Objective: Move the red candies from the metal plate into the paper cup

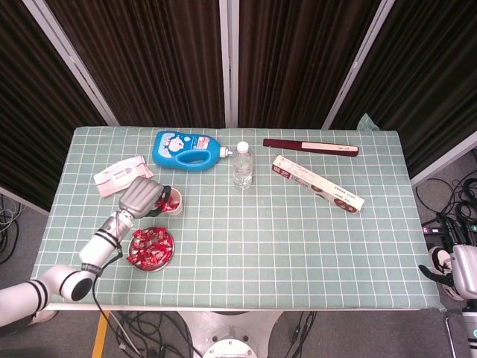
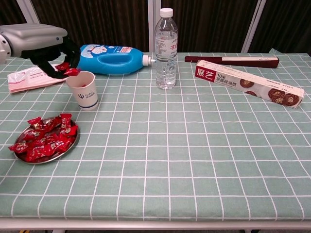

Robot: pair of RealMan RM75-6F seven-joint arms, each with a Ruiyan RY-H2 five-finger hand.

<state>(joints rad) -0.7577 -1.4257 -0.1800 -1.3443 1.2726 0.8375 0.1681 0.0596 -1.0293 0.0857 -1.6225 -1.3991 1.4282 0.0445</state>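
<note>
Your left hand (image 2: 51, 56) hangs over the cup (image 2: 83, 91) at the far left, pinching red candy (image 2: 71, 71) just above the rim. Your right hand is off the table's right edge. The plate (image 2: 73, 145), nearer you, holds a heap of candies (image 2: 46, 138). The pinched candy sits over the rim's left edge, so let go now and it may glance off onto the table (image 2: 194, 145). Drop your fingers (image 2: 58, 65) too low and they could tip the light cup.
</note>
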